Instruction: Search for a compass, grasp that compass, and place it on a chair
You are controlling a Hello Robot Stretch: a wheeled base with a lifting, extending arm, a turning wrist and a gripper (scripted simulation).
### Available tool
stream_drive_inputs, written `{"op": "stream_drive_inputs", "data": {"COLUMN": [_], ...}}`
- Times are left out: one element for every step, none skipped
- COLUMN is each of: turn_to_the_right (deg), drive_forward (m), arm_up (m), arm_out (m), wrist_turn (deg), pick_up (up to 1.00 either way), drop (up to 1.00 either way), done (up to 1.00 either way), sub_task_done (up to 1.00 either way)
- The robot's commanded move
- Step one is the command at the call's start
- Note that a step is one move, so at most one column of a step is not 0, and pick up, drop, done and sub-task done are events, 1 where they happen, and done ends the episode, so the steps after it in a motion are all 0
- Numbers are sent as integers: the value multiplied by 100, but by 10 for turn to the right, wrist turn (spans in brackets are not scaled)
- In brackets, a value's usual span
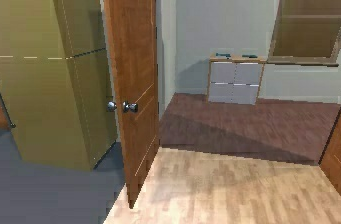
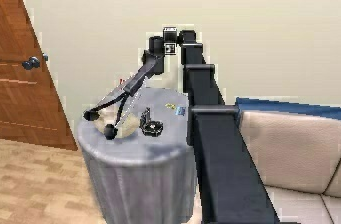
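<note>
In the arm side view the dark arm [image 2: 213, 120] rises from the bottom edge, and the gripper [image 2: 106, 115] slants down and left from its far end over a grey round stand [image 2: 138, 175]. On the stand's top lie a small dark round thing [image 2: 153, 126] and a pale blob [image 2: 115, 126] right by the fingers. With these lying at the gripper's far end, I cannot tell whether it holds anything.
A beige sofa with a blue back [image 2: 298, 145] stands at the arm side view's right, an open wooden door [image 2: 8, 70] at its left. Ahead, an open wooden door [image 1: 133, 90] stands beside an olive cabinet [image 1: 63, 80]. Beyond lie dark carpet [image 1: 248, 125] and a white dresser [image 1: 235, 80].
</note>
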Motion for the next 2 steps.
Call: {"op": "stream_drive_inputs", "data": {"turn_to_the_right": [0,0], "drive_forward": [0,0], "arm_up": [0,0], "arm_out": [0,0], "wrist_turn": [450,450], "pick_up": [0,0], "drop": [0,0], "done": [0,0], "sub_task_done": [0,0]}}
